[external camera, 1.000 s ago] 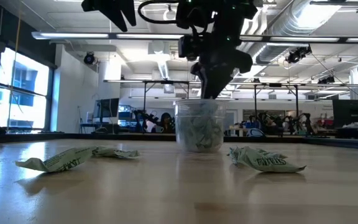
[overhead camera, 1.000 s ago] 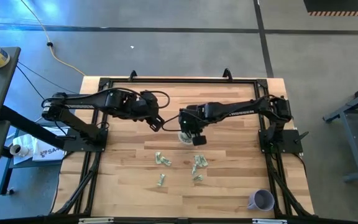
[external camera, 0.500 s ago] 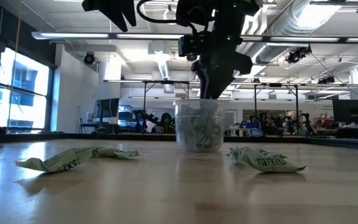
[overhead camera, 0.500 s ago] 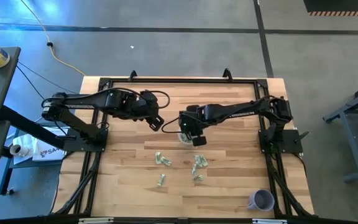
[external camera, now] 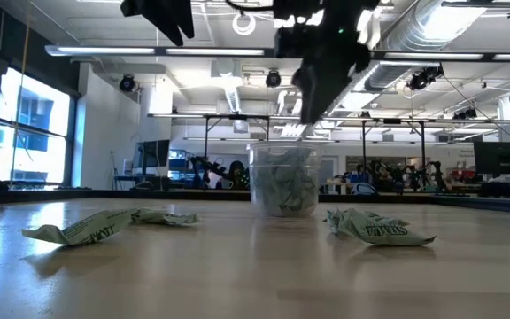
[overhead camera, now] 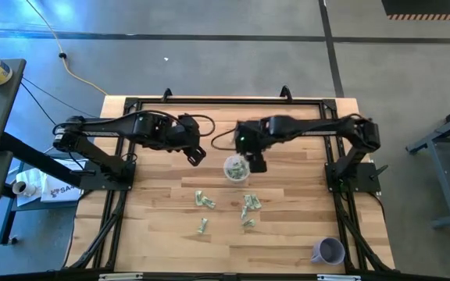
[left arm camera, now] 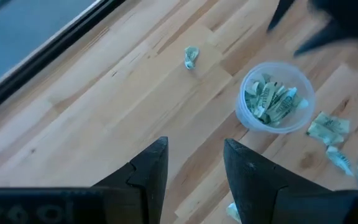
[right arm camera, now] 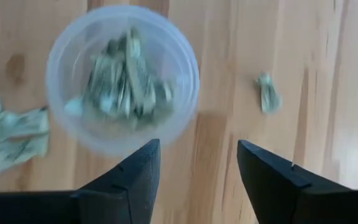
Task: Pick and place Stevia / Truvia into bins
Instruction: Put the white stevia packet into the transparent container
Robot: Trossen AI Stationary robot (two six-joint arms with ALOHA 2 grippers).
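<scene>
High view: clear cup [overhead camera: 235, 168] sits mid-table, already stuffed with green and white packets [left arm camera: 270, 102].
Right gripper [overhead camera: 255, 162]: just right of the cup and above it, fingers apart with nothing between them, so I'd guess it's between a drop and the next grab.
Left gripper [overhead camera: 197, 154]: parked left of the cup, fingers apart too, just waiting.
Loose packets [overhead camera: 205, 200]: several scattered on the near side of the cup, plus one crumpled stray [right arm camera: 267, 92] on the far side.
Purple cup [overhead camera: 328, 251]: way off at the near right corner, not part of this.
Tip for the next grab: pick one packet that lies alone, come straight down with the fingers straddling its short side, and pinch low since they're thin and crinkly.
Watch out: don't clip the cup rim when swinging back over it, that cup probably tips easily.
</scene>
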